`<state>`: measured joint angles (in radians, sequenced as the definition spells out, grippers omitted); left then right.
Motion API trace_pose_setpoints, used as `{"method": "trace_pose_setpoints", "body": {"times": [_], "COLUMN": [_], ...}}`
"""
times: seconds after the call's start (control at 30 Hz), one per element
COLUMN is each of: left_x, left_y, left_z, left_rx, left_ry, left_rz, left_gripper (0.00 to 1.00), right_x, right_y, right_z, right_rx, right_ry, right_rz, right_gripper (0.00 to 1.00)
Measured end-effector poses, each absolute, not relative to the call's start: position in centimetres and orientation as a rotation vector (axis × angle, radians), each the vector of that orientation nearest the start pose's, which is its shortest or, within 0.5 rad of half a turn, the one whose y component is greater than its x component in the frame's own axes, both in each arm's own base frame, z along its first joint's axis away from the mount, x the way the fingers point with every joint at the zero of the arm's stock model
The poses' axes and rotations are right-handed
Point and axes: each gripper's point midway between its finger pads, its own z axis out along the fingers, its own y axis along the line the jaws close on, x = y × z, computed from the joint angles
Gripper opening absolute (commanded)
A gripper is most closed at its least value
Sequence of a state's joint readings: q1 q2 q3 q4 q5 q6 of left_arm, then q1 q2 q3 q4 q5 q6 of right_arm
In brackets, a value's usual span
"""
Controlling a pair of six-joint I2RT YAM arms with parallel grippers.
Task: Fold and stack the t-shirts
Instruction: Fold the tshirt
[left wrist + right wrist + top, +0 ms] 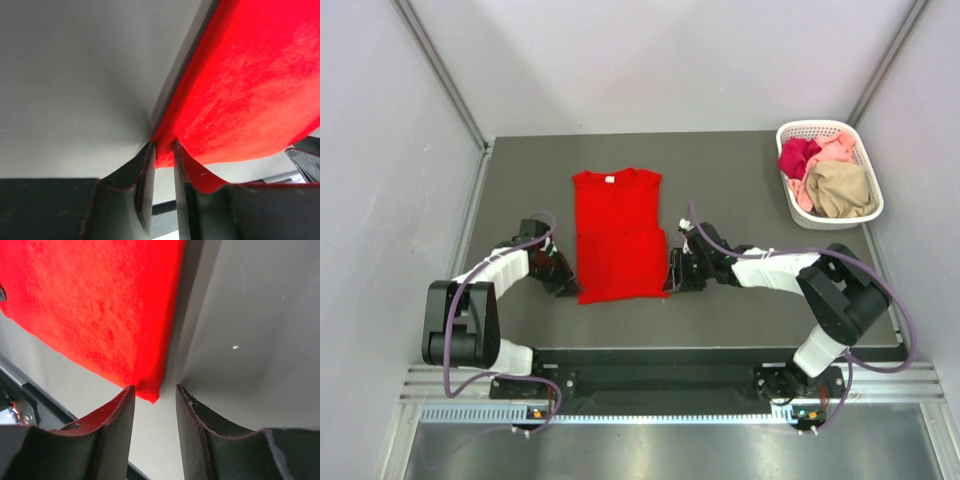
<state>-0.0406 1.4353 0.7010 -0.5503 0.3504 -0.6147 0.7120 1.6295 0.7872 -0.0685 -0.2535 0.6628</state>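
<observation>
There, the bright red cloth t-shirt (618,235) lies mid-counter (720,320), lower half folded up. The left tool (164,150) pinches its near-left corner; the right tool (155,392) stands apart, the near-right corner loose between its fingers. Bunched shirts (825,175) half-hidden fill the white lattice basket (830,128).

The red t-shirt (618,235) is a plain, bright red with no print, and a small white neck label (609,179) sits at its collar. The counter (720,175) beneath it is dull dark grey. The lattice basket (791,200) is white; in it lie a magenta t-shirt (797,157), a pale pink t-shirt (836,150) and a tan t-shirt (841,190), all unpatterned. Both arms are white and black, with purple cables. The fingers (115,430) are black, tinged red near the cloth.
</observation>
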Motion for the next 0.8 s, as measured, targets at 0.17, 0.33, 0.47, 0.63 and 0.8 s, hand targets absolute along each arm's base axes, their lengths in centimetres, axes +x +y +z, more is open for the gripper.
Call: {"method": "trace_pose_setpoints", "body": {"times": [0.17,0.33,0.47,0.63,0.8], "left_x": [23.5,23.2,23.1,23.1,22.8], "left_y": [-8.6,-8.1,-7.7,-7.6,-7.5], "left_z": [2.1,2.0,1.9,1.8,2.0], "left_rx": [-0.799,-0.839,-0.854,-0.866,-0.875], "left_ry": [2.817,2.818,2.819,2.820,2.835], "left_rz": [-0.555,-0.496,-0.465,-0.448,-0.420], "left_gripper": [0.07,0.02,0.00,0.06,0.34], "right_x": [23.0,22.6,22.3,22.2,22.1], "right_y": [29.3,29.2,29.0,28.8,28.7], "right_z": [2.5,2.2,1.8,1.8,2.1], "right_rx": [-0.199,-0.208,-0.206,-0.217,-0.223], "right_ry": [2.655,2.660,2.673,2.673,2.674], "right_rz": [0.868,0.877,0.875,0.867,0.866], "right_gripper": [0.29,0.06,0.00,0.00,0.29]}}
